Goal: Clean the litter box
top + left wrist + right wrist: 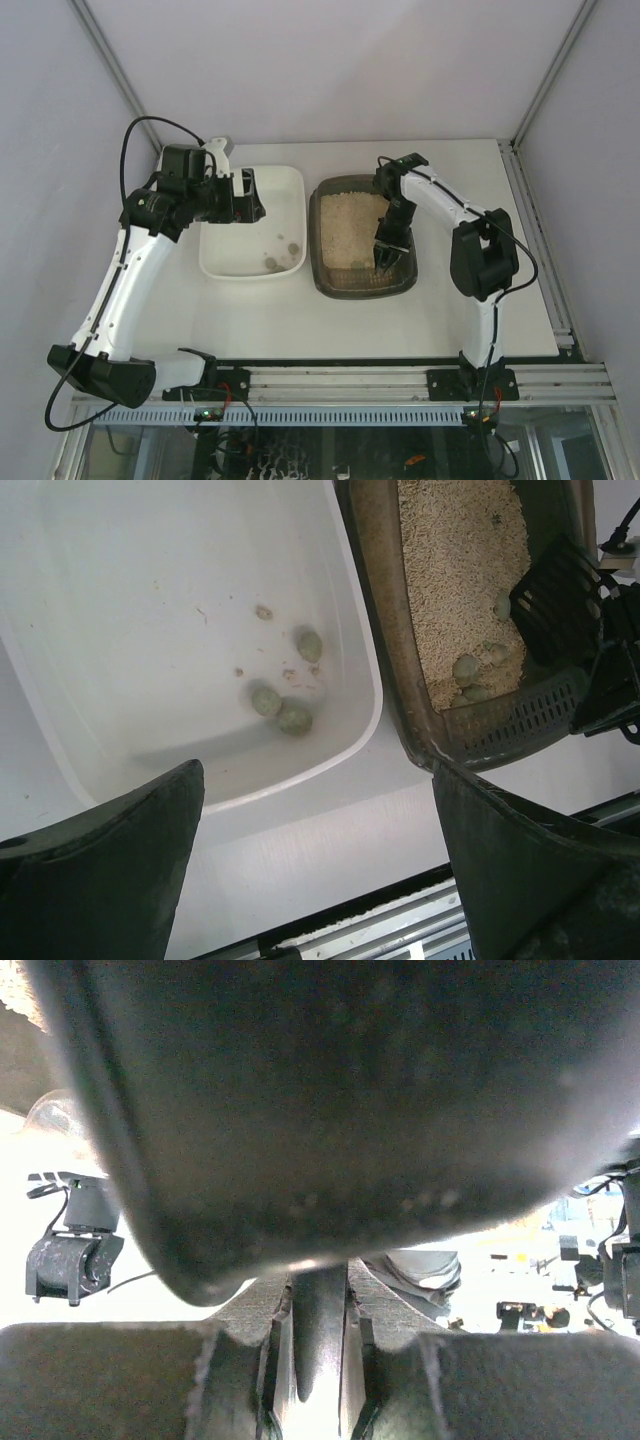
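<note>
The litter box [316, 235] lies right of centre, a dark tray with beige litter [455, 560] inside. Several greenish clumps [468, 670] rest in the litter near its front end. My right gripper [395, 235] is over the box's right side, shut on the handle of a black scoop [390, 257]. In the right wrist view the scoop's [330, 1090] dark underside fills the frame and its handle sits clamped in the right gripper [318, 1300]. My left gripper [252, 196] hovers open over the white tray [215, 265], nothing between its fingers [110, 850].
The white tray [150, 630] sits just left of the litter box and holds three clumps [282, 705] plus a few crumbs. An aluminium rail [400, 385] runs along the table's near edge. Enclosure walls rise at the left, right and back.
</note>
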Robot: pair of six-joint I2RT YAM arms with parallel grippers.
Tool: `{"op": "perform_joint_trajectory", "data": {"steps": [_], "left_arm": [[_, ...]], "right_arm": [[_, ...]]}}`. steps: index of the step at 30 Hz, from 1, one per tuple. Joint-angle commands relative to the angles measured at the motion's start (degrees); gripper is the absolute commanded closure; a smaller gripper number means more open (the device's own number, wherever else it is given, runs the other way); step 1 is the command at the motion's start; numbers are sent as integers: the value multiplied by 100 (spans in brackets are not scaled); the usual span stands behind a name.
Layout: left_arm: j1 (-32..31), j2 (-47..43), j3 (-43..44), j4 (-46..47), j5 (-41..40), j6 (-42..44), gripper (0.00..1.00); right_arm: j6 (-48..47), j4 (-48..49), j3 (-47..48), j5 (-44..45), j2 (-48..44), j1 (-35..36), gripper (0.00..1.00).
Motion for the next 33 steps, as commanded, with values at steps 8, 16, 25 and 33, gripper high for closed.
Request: {"op": "perform_joint_trajectory", "data": {"steps": [8, 16, 25, 33], "left_arm": [[-12, 45, -1, 131, -135, -42, 0], [-10, 120, -16, 136, -139, -12, 0], [-12, 86, -121, 213, -124, 3, 0], [-15, -14, -220, 227, -153, 37, 0]], "right_arm": [[67, -56, 1235, -821, 794, -33, 100], [-61, -11, 1936, -628, 989, -106, 100], [-258, 940, 1488, -1254, 909, 45, 100], [275, 3677, -1088, -2214, -194, -113, 100]]}}
